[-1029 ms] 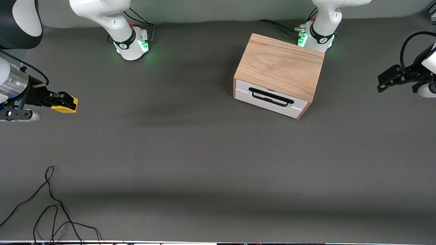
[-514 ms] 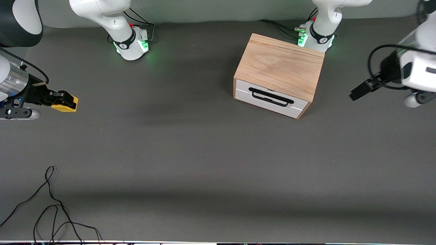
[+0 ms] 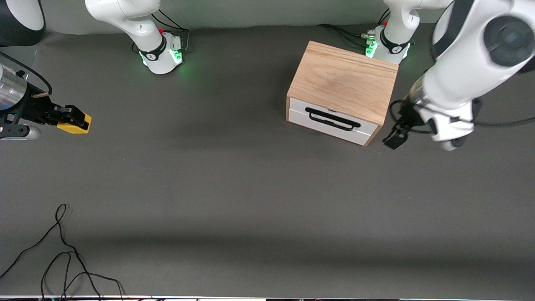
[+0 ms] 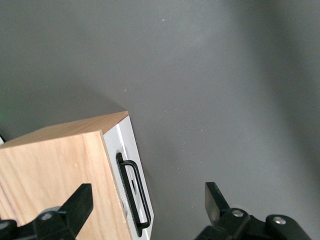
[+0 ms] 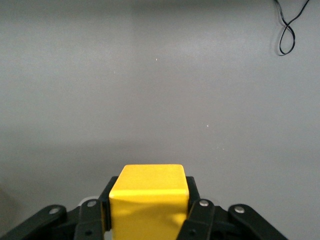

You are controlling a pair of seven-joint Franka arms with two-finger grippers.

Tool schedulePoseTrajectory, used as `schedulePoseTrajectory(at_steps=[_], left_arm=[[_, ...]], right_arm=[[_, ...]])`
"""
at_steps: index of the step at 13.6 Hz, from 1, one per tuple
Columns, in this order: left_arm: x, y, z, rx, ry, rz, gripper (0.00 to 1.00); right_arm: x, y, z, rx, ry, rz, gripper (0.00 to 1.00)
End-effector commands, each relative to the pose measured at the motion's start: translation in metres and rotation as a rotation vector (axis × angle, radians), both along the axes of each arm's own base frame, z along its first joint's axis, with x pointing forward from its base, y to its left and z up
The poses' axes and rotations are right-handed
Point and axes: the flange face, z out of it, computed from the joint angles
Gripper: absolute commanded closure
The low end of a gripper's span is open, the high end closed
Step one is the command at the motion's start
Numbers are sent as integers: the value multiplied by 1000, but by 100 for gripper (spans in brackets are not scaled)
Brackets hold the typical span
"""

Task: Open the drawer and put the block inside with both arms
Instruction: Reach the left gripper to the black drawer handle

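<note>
The drawer (image 3: 330,122) is shut in its oak-coloured box (image 3: 345,79); it has a white front and a black bar handle (image 3: 332,119). My left gripper (image 3: 395,138) hangs open just off the box's front corner, at the left arm's end. In the left wrist view the gripper (image 4: 147,205) is spread wide, with the handle (image 4: 135,192) between its fingers. My right gripper (image 3: 74,117) is shut on the yellow block (image 3: 76,126), high over the table at the right arm's end. The block (image 5: 148,197) shows at the bottom middle of the right wrist view, clamped between the fingers.
A loose black cable (image 3: 62,251) lies on the grey mat near the front camera at the right arm's end; it also shows in the right wrist view (image 5: 287,30). The green-lit arm bases (image 3: 161,54) (image 3: 386,46) stand along the table edge farthest from the front camera.
My left arm has swung in from the table's end to the box's front corner. My right gripper has drawn back slightly with the block.
</note>
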Motion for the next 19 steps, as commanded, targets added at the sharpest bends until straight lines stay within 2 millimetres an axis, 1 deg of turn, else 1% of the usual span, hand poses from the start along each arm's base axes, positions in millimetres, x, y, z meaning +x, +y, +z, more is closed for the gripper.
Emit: schedulePoseTrajectory(at_steps=[1,2,4,6,8,10,13,15,17,19], left_arm=[[8,-23,-41,41,46,8,0],[10,-28,-57,46,74,2,0],[13,-42,-98,67,148,-15,0],[9,-64,-131,94,192,32,0],[-1,-90,-153,123,218,61,0],[-5,-100,-175,133,260,47,0],[-15,-120,-206,151,300,12,0],[-25,-127,-222,167,329,-3,0],[-36,-127,-229,189,358,-13,0],[-44,-127,-242,207,384,-17,0]], right_arm=[[-5,2,-2,-19,3,-20,85],[-4,2,-3,-18,5,-25,85],[-3,2,-6,-19,9,-29,85],[-3,2,-6,-21,9,-29,85],[-3,2,-7,-19,12,-28,85],[-3,2,-8,-19,14,-28,85],[-2,2,-9,-20,17,-29,85],[-2,2,-11,-20,20,-28,85],[-2,1,-12,-20,22,-31,85],[-2,2,-12,-21,22,-28,85]])
